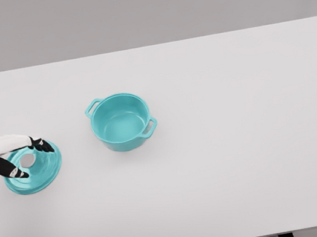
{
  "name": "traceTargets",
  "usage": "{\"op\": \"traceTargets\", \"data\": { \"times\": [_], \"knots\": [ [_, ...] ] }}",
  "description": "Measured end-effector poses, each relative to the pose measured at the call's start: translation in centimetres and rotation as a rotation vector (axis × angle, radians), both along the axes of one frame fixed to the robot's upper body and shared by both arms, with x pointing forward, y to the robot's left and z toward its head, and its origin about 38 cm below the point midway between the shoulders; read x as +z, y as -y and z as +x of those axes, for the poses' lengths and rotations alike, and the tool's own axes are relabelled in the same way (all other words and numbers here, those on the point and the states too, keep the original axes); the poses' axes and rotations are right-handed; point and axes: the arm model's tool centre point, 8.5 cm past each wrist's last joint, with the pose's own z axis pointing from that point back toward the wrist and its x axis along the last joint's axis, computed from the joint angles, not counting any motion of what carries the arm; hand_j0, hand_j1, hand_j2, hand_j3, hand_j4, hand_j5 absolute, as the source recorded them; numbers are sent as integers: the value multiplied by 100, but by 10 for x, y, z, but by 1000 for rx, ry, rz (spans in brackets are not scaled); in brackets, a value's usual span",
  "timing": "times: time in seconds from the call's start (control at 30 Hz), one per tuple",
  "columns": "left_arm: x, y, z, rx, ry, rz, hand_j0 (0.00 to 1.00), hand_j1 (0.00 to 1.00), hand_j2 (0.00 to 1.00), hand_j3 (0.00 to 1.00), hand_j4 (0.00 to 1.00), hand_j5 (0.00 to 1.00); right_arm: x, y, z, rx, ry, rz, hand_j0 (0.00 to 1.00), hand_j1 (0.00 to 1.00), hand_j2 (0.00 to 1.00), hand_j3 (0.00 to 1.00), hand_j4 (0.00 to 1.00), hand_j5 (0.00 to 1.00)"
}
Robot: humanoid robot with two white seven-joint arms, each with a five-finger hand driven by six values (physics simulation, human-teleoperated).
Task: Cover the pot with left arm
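Uncovered teal pot at the table's middle, its lid lying off to the left under the left hand.

The wide white rectangular table (pixel 245 158) carries everything. The round teal cooking pot (pixel 121 122) stands upright and open-mouthed left of centre, its two loop handles lying on a line from upper left to lower right. Well apart from it, near the left edge, the flat round teal lid (pixel 38 172) rests on the table with its pale knob up. The white left hand with black fingertips (pixel 19 156) reaches in over the lid, fingers spread either side of the knob; it seems to touch the lid, though no firm grasp shows.
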Motion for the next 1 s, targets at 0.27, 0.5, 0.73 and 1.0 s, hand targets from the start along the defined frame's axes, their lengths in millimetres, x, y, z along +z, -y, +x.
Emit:
{"op": "traceTargets", "data": {
  "times": [0.27, 0.5, 0.73, 1.0],
  "knots": [
    [0, -3, -1, 4, -1, 5, 77, 77, 77, 77, 77, 77, 0, 0, 0, 0, 0, 0, 100, 100, 100, 100, 100, 100],
    [-2, -4, -3, 7, -7, 7, 75, 75, 75, 75, 75, 75, 0, 0, 0, 0, 0, 0, 100, 100, 100, 100, 100, 100],
    [-2, -6, -2, 12, -8, 8, 73, 73, 73, 73, 73, 73, 0, 0, 0, 0, 0, 0, 100, 100, 100, 100, 100, 100],
    [-2, -8, -1, 23, -9, 4, 66, 66, 66, 66, 66, 66, 0, 0, 0, 0, 0, 0, 100, 100, 100, 100, 100, 100]
  ]
}}
